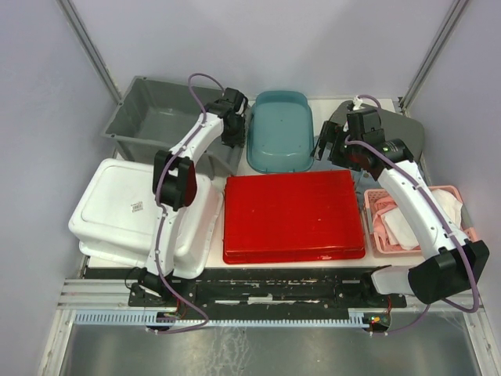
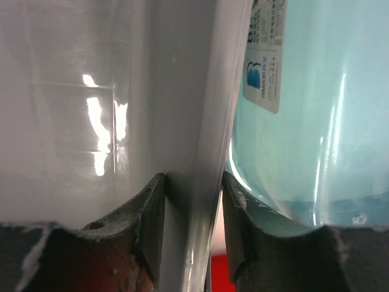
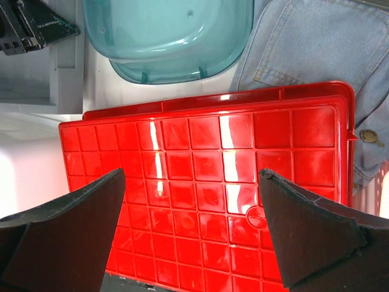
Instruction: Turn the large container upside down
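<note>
The large grey container stands upright at the back left. My left gripper is at its right rim. In the left wrist view the jaws straddle that grey rim, one finger inside against the wall and one outside, shut on it. My right gripper is open and empty. In the right wrist view it hovers above the red tray.
A teal basin sits right beside the grey container, touching my left outer finger. An upturned red tray lies in the middle. A white upturned bin is at the front left. A pink basket and denim cloth lie right.
</note>
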`<state>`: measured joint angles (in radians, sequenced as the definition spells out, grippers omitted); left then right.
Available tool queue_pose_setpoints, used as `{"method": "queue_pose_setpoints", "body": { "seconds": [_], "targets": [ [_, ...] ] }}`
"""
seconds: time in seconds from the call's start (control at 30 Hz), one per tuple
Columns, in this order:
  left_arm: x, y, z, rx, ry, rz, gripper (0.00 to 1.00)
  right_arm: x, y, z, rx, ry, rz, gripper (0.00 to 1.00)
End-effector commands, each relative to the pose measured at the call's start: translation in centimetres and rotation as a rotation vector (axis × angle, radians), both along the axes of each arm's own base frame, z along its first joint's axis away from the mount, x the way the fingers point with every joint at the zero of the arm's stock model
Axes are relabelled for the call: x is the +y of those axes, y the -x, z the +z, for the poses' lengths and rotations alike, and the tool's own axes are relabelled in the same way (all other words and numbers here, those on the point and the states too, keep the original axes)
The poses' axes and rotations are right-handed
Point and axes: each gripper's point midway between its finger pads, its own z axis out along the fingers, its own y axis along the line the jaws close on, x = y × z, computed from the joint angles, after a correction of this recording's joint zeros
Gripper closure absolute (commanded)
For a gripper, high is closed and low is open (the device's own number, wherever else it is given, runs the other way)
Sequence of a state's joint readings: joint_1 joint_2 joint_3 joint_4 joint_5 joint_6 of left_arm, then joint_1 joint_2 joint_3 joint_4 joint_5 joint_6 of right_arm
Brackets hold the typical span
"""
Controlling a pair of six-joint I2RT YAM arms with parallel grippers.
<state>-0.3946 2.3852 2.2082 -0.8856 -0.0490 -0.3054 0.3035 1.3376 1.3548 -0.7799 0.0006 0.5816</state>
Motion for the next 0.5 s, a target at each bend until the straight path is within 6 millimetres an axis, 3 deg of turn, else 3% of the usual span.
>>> {"method": "queue_pose_setpoints", "body": {
  "seconds": [0.0, 0.17, 0.47],
  "targets": [
    [-8.3, 0.3, 1.9, -0.017, 0.226, -0.095, 0.97, -0.5, -0.6, 1.7, -0.053, -0.004, -0.02, 0.01],
    [-13.1, 1.4, 2.6, -0.04, 0.272, -0.156, 0.97, -1.1, -0.4, 1.7, -0.049, 0.0, -0.03, 0.01],
    [-17.0, 0.8, 5.2, -0.117, 0.399, -0.212, 0.97, -2.2, 0.4, 2.0, -0.045, 0.016, -0.038, 0.01]
  ]
}}
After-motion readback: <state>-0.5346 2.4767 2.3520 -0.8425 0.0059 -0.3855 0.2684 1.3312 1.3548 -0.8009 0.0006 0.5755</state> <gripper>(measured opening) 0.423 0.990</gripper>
